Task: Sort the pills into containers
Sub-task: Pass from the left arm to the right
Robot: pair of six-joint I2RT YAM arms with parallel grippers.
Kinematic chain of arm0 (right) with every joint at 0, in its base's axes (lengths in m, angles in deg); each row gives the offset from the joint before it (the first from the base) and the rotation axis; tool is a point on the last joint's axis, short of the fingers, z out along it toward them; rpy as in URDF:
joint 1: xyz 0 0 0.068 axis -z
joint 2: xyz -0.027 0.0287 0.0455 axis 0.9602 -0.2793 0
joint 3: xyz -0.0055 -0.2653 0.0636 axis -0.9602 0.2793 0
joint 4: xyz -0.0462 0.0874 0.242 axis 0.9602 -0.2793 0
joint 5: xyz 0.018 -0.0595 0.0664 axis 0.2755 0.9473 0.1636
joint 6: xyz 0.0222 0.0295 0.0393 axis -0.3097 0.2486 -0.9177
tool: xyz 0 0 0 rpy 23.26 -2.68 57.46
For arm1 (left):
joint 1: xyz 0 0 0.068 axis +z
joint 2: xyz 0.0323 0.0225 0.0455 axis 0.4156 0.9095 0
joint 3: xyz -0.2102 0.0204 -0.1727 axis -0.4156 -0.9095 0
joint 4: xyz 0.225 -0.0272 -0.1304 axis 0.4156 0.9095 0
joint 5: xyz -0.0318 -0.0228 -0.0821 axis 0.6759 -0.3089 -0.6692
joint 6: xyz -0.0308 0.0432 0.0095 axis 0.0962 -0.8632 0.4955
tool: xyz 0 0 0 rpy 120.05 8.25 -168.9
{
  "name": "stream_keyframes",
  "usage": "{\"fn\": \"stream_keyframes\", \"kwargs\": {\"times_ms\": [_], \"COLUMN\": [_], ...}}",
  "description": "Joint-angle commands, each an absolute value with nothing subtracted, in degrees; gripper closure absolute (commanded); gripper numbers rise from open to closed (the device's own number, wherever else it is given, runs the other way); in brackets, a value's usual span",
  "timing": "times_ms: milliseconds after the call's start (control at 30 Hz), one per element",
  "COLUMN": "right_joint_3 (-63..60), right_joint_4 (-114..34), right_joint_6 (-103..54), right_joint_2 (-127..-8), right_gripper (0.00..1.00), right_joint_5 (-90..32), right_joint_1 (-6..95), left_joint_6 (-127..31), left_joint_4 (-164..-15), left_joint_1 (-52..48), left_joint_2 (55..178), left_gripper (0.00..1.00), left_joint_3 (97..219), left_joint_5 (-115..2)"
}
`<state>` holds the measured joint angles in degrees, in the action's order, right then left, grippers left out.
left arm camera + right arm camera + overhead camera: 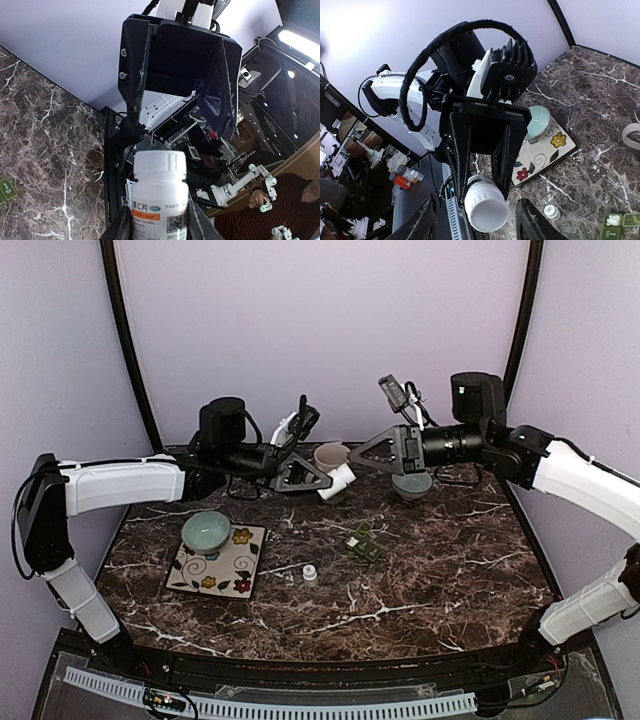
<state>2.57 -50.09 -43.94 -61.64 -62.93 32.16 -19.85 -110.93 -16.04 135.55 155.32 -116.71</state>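
Your dark marbled surface (430, 580) carries a floral square plate (222, 567), a small white cap (310, 574), a green plastic pill box (366, 545).

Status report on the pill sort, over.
Left hand shut on white bottle, held above the table. Right hand open, facing the bottle. Green pill box on the table, clear of both hands. Mug close by the bottle.

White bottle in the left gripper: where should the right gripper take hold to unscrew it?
Grip the ribbed cap, coming straight in along the axis of the white bottle. The left gripper clamps the labelled body, leaving the cap bare and pointing at the open right gripper, whose fingers can likely straddle its round sides.
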Motion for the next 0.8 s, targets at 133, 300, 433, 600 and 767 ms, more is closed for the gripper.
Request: {"fn": "stream_keyframes", "kwargs": {"times_ms": [133,300,433,600,767], "right_joint_3": [2.2,2.2,1.6,0.9,0.5], "right_joint_4": [-48.0,-47.4,-47.8,-48.2,-48.5], "right_joint_6": [-44.1,-44.1,-43.8,-43.4,-43.3], "right_joint_2": [-63.0,-63.8,-64.7,-65.7,-66.3], "right_gripper": [0.47,0.48,0.50,0.53,0.65], "right_joint_5": [-65.1,-65.5,-66.1,-66.3,-66.7], "right_joint_1": [31.0,30.9,30.7,30.4,30.3], "left_joint_6": [-15.8,-15.4,-15.1,-14.6,-14.2], "left_joint_4": [-117.8,-118.0,-118.4,-119.2,-119.6], "left_joint_1": [-15.3,-15.3,-15.3,-15.0,-14.8], "left_joint_2": [136.1,136.6,137.0,137.6,138.0], "left_gripper": [0.93,0.93,0.93,0.93,0.93], "left_joint_3": [156.5,156.8,157.0,157.3,157.6], "left_joint_5": [-119.3,-120.0,-120.2,-120.5,-120.8]}}
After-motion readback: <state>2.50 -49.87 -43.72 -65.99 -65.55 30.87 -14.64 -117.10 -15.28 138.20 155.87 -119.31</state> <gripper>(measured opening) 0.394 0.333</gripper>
